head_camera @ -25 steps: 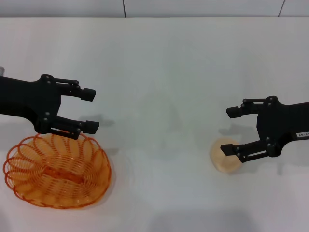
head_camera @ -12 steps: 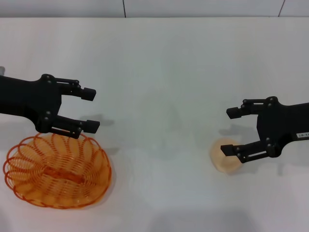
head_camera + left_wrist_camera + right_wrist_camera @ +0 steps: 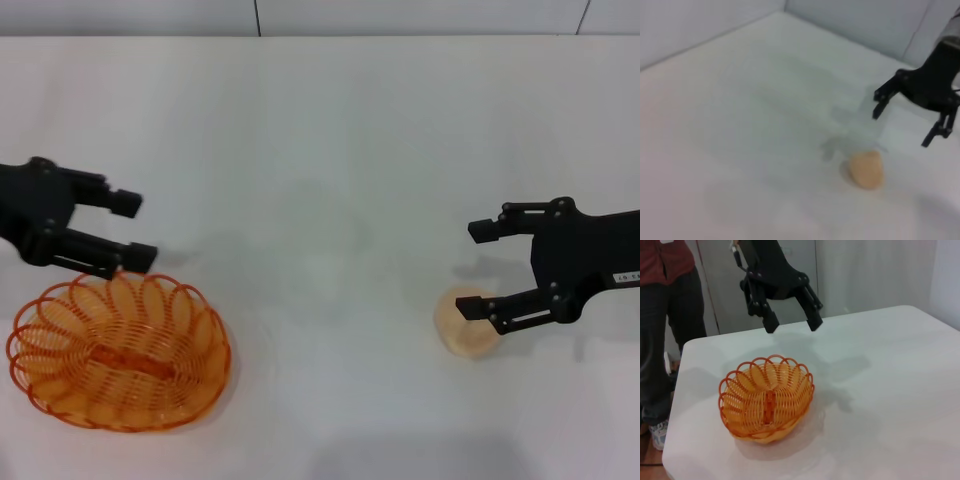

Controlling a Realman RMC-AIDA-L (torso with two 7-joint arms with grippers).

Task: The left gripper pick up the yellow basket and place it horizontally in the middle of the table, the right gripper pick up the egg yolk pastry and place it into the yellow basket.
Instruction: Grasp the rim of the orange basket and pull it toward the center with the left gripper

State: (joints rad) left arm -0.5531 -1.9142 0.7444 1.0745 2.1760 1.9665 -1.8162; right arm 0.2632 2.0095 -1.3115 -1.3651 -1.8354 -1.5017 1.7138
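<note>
The yellow basket (image 3: 118,350) sits on the white table (image 3: 330,150) at the front left; it also shows in the right wrist view (image 3: 766,399). My left gripper (image 3: 133,230) is open and empty, hovering above the basket's far rim; it also shows in the right wrist view (image 3: 792,323). The egg yolk pastry (image 3: 466,324) lies at the front right and also shows in the left wrist view (image 3: 867,169). My right gripper (image 3: 486,273) is open, above the pastry, one finger over its top; it also shows in the left wrist view (image 3: 902,125).
A person in a red top and dark trousers (image 3: 665,315) stands beyond the table's left end. The table's edge (image 3: 675,405) runs close to the basket there.
My left gripper has drawn back to the left, away from the table's middle, still open. The basket, pastry and right gripper have not moved.
</note>
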